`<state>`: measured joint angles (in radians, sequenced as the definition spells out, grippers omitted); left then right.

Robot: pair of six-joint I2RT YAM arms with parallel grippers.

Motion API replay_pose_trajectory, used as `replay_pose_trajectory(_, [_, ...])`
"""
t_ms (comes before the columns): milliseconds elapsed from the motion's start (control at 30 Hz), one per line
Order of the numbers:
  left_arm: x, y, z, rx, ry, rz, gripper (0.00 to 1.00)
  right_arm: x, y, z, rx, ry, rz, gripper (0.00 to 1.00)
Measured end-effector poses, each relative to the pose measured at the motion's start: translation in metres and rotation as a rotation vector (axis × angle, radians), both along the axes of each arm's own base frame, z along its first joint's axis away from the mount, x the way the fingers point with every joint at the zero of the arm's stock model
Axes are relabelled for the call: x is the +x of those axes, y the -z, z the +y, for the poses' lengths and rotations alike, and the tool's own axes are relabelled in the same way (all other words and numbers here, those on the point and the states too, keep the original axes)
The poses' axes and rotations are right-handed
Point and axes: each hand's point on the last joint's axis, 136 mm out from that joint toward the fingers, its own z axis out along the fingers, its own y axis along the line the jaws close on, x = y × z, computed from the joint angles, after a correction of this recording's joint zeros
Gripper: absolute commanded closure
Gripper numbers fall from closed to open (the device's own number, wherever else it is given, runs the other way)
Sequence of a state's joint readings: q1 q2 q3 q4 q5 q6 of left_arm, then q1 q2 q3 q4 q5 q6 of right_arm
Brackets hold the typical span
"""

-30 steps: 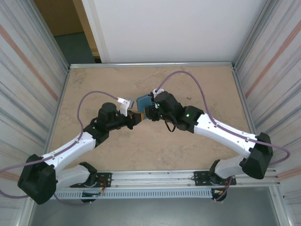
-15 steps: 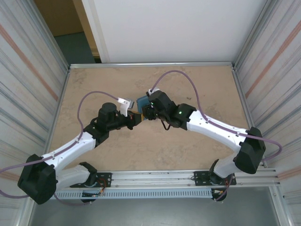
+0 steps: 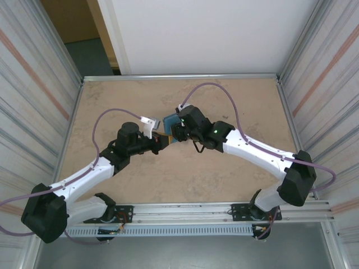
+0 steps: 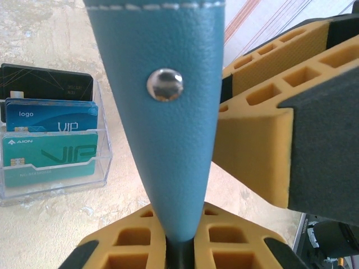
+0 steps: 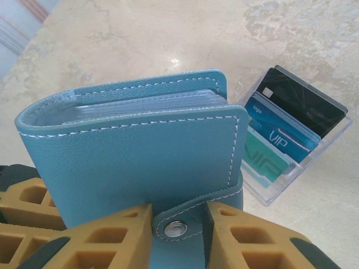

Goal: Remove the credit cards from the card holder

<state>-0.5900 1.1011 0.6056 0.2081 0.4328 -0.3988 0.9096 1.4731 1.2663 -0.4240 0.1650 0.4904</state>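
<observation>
The card holder [image 3: 170, 121] is a closed teal-blue wallet held upright above the table between the two arms. My left gripper [image 3: 161, 140] is shut on its lower edge, with the yellow fingers [image 4: 123, 246] pinching the leather [image 4: 162, 123]. My right gripper [image 5: 178, 224] sits at the snap strap [image 5: 185, 221], one finger pressed against each edge of the tab. Clear sleeve edges [image 5: 146, 101] show at the top of the holder [image 5: 140, 162]. What the holder contains is hidden by its cover.
A small clear tray [image 4: 102, 168] stands on the table just beyond the holder, with a teal card [image 4: 50, 154], a blue card [image 4: 50, 117] and a black card [image 4: 45, 84] upright in it. The tray [image 3: 149, 123] lies well below my grippers. Metal walls ring the table.
My right arm has slid a little left toward the holder, and its jaws have narrowed onto the snap strap. The left arm and the holder have stayed put.
</observation>
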Motion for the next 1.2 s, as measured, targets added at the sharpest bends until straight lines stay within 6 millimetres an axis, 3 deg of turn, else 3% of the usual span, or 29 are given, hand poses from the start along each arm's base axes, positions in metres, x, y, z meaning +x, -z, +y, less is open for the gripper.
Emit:
replay_pose_trajectory(667, [0.0,-0.001,0.0,-0.004,-0.001,-0.002,1.0,0.003,0.0,-0.013,0.029,0.032,0.019,0.94])
replay_pose_trajectory(933, [0.0,-0.003,0.0,-0.004,-0.001,-0.013,1.0,0.004,0.0,-0.021,0.022,0.052,0.011,0.82])
replay_pose_trajectory(1200, [-0.016,-0.019,0.0,-0.035,0.112,-0.044,1.0,0.011,-0.002,-0.055,0.056,0.109,0.017,0.82])
